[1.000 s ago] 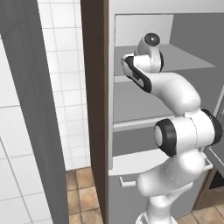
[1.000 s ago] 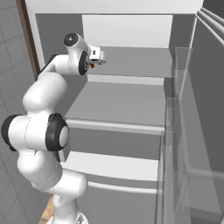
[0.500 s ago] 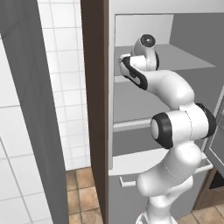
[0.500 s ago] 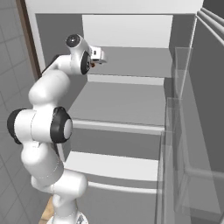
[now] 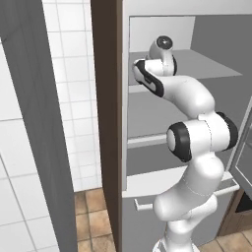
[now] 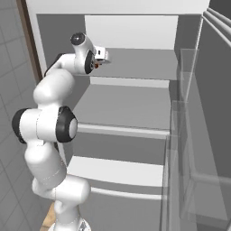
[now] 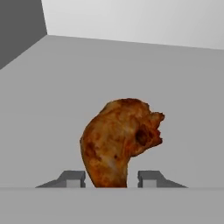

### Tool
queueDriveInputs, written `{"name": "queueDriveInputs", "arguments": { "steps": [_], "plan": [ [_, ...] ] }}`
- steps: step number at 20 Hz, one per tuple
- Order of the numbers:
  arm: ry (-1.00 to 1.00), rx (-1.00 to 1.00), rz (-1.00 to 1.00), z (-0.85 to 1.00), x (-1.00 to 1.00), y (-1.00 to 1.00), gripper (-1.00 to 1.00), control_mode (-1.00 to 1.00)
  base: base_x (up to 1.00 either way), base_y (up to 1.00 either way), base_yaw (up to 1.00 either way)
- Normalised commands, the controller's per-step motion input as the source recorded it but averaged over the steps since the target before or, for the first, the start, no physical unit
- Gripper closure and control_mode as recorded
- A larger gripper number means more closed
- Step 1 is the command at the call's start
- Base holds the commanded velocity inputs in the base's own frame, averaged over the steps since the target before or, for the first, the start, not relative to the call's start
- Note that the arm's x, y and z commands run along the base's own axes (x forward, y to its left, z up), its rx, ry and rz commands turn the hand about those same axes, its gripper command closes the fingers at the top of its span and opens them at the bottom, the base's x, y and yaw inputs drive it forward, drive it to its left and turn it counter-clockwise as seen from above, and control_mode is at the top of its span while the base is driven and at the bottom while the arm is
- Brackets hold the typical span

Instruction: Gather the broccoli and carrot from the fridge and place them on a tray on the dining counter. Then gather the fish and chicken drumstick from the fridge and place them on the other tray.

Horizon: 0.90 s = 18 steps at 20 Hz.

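In the left base view, a tiled wall is seen at far left, then the fridge side panel, then the arm reaching up to the top shelf. In the right base view, the claw is held over that shelf at its left end, with a speck of orange-brown below it, probably the drumstick. In the hand view, the drumstick is seen lying on the shelf, its narrow end set between the fingertips. The jaws are drawn in close on both sides of it; whether it is actually gripped cannot be told.
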Motion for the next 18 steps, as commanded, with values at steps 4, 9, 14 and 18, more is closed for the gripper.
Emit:
{"name": "queueDriveInputs", "arguments": {
  "steps": [4,9,14,18],
  "plan": [
    [-0.09,0.00,0.04,-0.01,-0.30,0.00,1.00,-1.00,0.00,0.00,0.00],
    [-0.13,0.00,0.06,0.00,-0.60,0.00,1.00,-1.00,0.00,0.00,0.00],
    [-0.08,0.00,0.05,0.04,-0.71,-0.03,1.00,-1.00,0.00,0.00,0.00],
    [0.05,0.00,0.00,0.90,-0.55,-0.16,1.00,-1.00,0.00,0.00,0.00]
  ]
}}
